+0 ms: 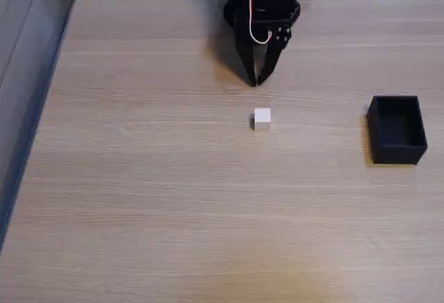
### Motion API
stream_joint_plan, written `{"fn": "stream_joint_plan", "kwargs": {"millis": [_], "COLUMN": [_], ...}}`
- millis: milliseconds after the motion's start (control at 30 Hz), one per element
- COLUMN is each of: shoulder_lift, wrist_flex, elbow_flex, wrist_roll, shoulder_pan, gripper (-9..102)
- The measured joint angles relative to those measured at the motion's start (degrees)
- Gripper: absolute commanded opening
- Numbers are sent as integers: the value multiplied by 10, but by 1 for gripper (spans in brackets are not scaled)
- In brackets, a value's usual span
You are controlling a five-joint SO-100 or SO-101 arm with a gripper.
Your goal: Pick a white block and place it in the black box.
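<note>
White block (262, 118) sits on the desk (173, 199) approx. mid-width, nearer the far edge than the near one, free of any grip. End effector (255, 81) points down just beyond it toward the far edge, tips together w/ nothing between them, not touching the block. Black box (397, 129) stands open-topped by the right edge, well apart from the block.
</note>
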State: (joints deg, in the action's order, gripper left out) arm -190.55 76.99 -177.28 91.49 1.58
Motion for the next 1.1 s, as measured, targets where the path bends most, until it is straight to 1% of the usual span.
{"fn": "stream_joint_plan", "kwargs": {"millis": [300, 533, 700, 1033, 1100], "shoulder_lift": [0, 52, 139, 396, 432], "wrist_flex": [-1, -12, -36, -57, -68], "elbow_flex": [0, 25, 96, 264, 287], "wrist_roll": [5, 22, 7, 18, 6], "shoulder_pan": [0, -6, -36, -46, -39], "gripper": [0, 0, 0, 0, 0]}}
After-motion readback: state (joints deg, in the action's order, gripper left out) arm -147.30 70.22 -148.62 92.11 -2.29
